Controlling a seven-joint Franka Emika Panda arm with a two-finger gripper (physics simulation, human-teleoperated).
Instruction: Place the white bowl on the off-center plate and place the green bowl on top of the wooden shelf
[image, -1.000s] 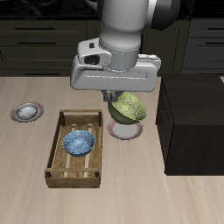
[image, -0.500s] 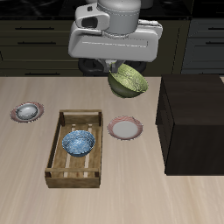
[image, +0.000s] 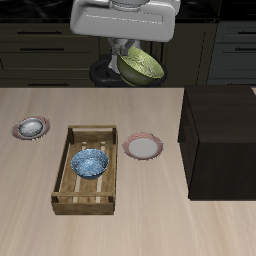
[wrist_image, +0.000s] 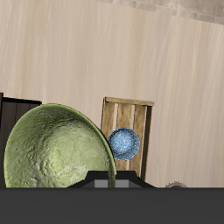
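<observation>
Gripping mottled, dimpled green bowl (image: 141, 67) by rim, claw (image: 126, 58) clamped; dark boxy wooden shelf (image: 218, 140) below.

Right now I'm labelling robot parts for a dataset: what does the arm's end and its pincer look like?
The exterior view shows a wide, boxy light-grey hand housing with rounded corners, under a round white wrist segment. Short, darker grey fingers hang below it. No cables or markings are visible. The wrist view shows only the dark grey underside of the pincer.
</observation>
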